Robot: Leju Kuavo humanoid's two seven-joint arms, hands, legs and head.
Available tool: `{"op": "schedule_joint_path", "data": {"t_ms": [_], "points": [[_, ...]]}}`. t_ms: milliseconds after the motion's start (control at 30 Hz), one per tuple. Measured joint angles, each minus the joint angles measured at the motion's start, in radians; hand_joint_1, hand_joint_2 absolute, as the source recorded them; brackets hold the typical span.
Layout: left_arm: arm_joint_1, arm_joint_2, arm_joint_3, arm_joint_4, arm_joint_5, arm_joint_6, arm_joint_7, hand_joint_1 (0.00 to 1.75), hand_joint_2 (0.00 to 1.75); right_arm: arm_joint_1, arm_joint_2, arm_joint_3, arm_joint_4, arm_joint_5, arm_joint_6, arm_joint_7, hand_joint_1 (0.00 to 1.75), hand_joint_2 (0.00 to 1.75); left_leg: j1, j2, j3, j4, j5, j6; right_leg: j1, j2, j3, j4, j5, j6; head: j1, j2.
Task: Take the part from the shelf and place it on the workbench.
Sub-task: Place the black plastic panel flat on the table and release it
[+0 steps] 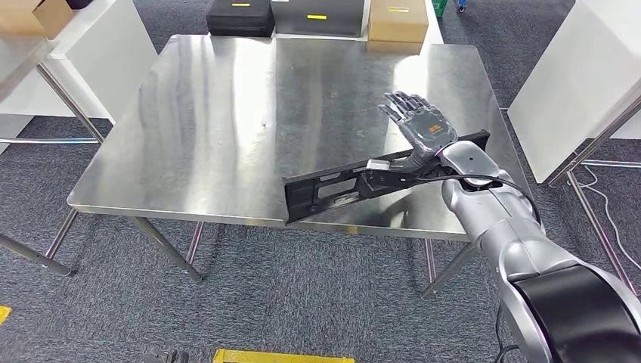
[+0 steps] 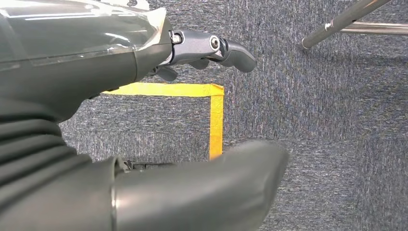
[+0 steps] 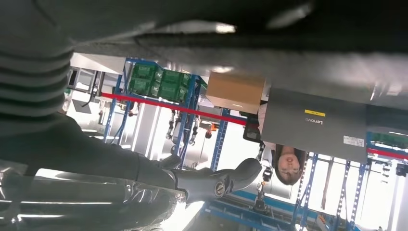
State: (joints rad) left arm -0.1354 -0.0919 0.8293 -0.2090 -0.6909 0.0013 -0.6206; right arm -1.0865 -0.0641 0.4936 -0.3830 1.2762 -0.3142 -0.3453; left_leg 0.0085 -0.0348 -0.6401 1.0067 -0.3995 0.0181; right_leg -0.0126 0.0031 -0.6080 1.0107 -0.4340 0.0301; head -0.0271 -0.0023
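Observation:
The long black part (image 1: 340,184) lies slanted on the steel workbench (image 1: 227,113) at its front right, with its near end jutting past the front edge. My right hand (image 1: 420,121) hovers flat over the part's far half, fingers spread and holding nothing; my forearm crosses the part. In the right wrist view the fingers (image 3: 211,180) stretch out straight with nothing in them. My left hand (image 2: 144,120) hangs over the carpet, thumb (image 2: 202,192) and fingers (image 2: 231,48) apart and empty.
A black case (image 1: 240,17), a grey case (image 1: 317,13) and a cardboard box (image 1: 398,21) line the workbench's far edge. White tables stand left (image 1: 91,53) and right (image 1: 582,83). Yellow tape (image 2: 216,120) marks the floor. A person (image 3: 288,166) is behind the bench.

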Motion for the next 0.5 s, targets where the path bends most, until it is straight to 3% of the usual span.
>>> {"op": "schedule_joint_path", "data": {"t_ms": [500], "points": [[0.000,0.000,0.000,0.000,0.000,-0.006,0.008,0.00,0.00,0.001,-0.028,-0.014,0.000,0.004,0.008,0.000,0.00,0.00,-0.009,0.000,-0.001,0.003,-0.001,0.003,-0.002,0.000,0.000,0.000,0.000,0.001,0.000,0.000]]}}
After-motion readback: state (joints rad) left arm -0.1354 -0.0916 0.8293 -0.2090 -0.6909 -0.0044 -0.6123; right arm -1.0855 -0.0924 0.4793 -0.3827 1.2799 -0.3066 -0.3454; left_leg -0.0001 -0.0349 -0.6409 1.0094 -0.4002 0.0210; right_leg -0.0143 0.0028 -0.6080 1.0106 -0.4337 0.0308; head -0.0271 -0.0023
